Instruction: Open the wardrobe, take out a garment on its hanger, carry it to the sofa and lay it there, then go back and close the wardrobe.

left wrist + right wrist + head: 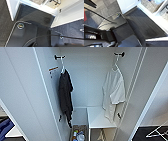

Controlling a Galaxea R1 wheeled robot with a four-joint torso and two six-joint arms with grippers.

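Wardrobe (87, 84) stands open, both doors swung wide, left door (22, 89) and right door (147, 89) framing the interior in the head view. Inside, two dark pegs high on the back corners. Garment (113, 92), the white short-sleeved shirt, hangs on its hanger (115, 65) from the peg on the wardrobe's right side, still inside the wardrobe, its hem dropping to just above a white shelf (100, 119). Black garment (65, 95) hangs from the peg on the wardrobe's left side on its own white hanger (62, 68), well apart from the white shirt. At the wardrobe's bottom, below the black garment, a woven basket (78, 134) with bottles and small items in it. A bit of blue sofa (5, 128) shows past the left door's lower edge. A white wire rack (158, 132) lies on dark floor beyond the right door.

Left wrist view: dark carpet (7, 25), wardrobe base and open door edge, robot's own dark plate. Right wrist view: the basket (150, 5) at the wardrobe base, dark carpet, robot hardware. End effector state, left and right alike: cannot tell, fingers not made out in either wrist view.
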